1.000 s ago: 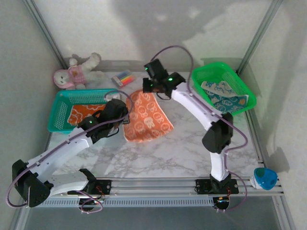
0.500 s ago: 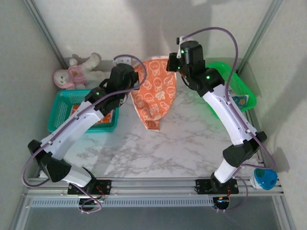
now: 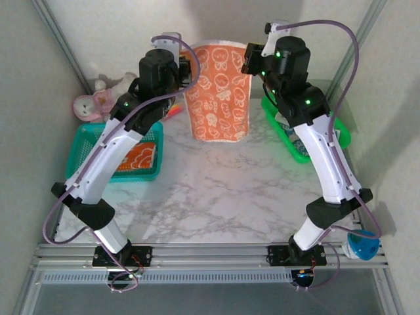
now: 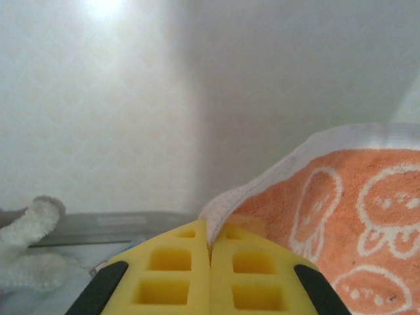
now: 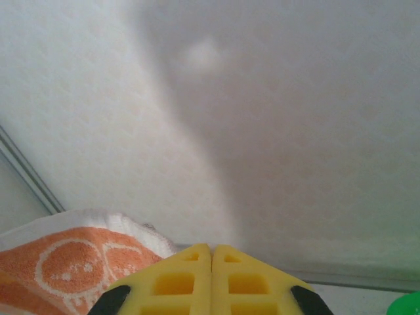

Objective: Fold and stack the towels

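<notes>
At the far left the plush toy [image 3: 92,102] sits by the back wall, and just in front of it the teal basket [image 3: 79,157] holds another orange cloth [image 3: 139,156]. Next comes our left gripper [image 3: 190,65], shut tight on the upper left corner of the orange towel [image 3: 220,92]; its wrist view shows the white hem nipped right at the closed jaws. A second ago this towel lay flat on the table [image 3: 223,190]; half a second ago it dangled to a point. Now it hangs as a smooth, spread sheet, high at the back. Our right gripper [image 3: 251,60] is likewise closed on the opposite top corner, beside the green basket [image 3: 298,155]. We judge the towel is now shaken out and ready to be laid down square for its first fold.
</notes>
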Tool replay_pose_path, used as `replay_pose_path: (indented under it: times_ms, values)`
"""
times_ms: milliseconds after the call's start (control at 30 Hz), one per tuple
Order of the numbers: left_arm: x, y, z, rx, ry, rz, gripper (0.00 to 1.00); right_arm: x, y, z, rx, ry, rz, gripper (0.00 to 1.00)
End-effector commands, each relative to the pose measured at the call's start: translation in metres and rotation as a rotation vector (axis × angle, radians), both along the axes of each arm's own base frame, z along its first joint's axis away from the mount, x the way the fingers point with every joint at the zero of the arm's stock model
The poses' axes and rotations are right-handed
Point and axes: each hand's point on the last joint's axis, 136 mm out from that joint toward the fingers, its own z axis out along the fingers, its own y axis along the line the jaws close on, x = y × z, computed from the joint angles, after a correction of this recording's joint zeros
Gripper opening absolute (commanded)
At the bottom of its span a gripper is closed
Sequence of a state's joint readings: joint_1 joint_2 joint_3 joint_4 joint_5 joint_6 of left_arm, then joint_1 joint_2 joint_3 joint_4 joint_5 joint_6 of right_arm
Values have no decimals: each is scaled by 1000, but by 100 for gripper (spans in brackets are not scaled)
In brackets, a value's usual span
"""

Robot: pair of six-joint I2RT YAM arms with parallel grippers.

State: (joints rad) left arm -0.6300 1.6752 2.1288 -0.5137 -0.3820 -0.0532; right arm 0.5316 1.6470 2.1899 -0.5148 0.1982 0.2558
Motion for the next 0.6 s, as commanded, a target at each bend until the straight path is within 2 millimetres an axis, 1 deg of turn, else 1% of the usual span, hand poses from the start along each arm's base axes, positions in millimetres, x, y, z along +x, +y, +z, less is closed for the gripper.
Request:
replay_pose_path:
  times_ms: [0,167,333,567]
  values:
    - [-21,-10,8,18,-2,-71,0,-24,-3,17,36,-21,56,0]
    - [-54,-20,10,-11,-6,-143,0,-53,-12,11,63,-3,80,0]
    - [-97,-40,6,22,-17,-239,0,-91,-18,-2,83,9,111,0]
    - [-157,-47,6,31,-42,-258,0,-140,-29,-20,109,39,147,0]
